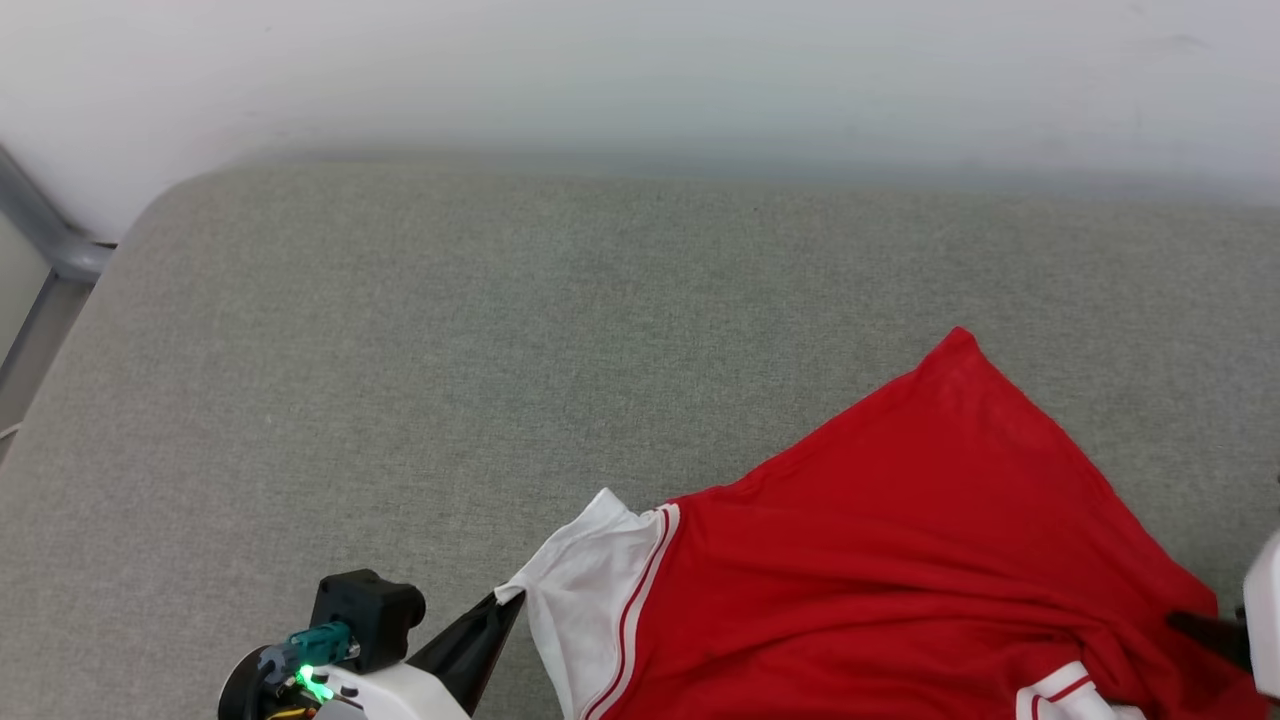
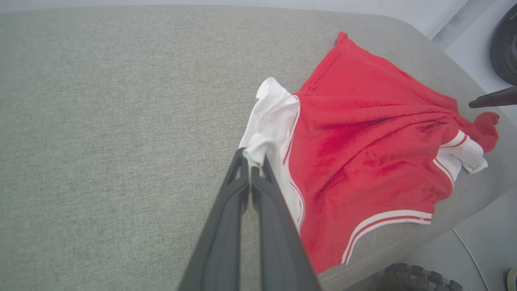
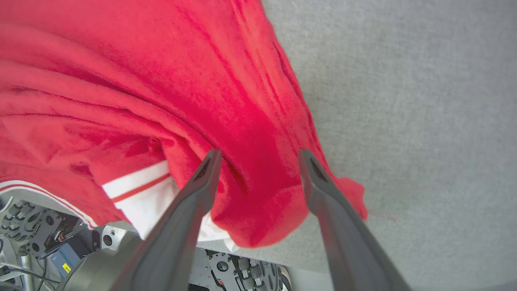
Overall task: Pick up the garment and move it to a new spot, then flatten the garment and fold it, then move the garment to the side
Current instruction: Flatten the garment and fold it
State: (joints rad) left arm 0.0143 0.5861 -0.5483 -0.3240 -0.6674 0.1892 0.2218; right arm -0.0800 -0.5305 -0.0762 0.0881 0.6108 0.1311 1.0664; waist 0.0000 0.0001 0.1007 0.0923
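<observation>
The garment [image 1: 900, 540] lies rumpled on the grey cushion, plain red side up, at the lower right of the head view. Its white sleeve with striped trim [image 1: 590, 570] points left. My left gripper [image 2: 252, 155] is shut on the tip of that white sleeve, and its dark fingers [image 1: 480, 640] rise from the bottom of the head view. My right gripper [image 3: 260, 155] stands open over the bunched red cloth [image 3: 141, 81] near the cushion's front edge. The cloth lies under and between its spread fingers. One right finger [image 2: 492, 99] shows at the right edge of the left wrist view.
The grey cushion [image 1: 400, 350] stretches far to the left and back, up to a pale wall. A metal frame [image 1: 40, 240] stands at its left corner. The robot's wheeled base [image 3: 40, 226] sits below the front edge.
</observation>
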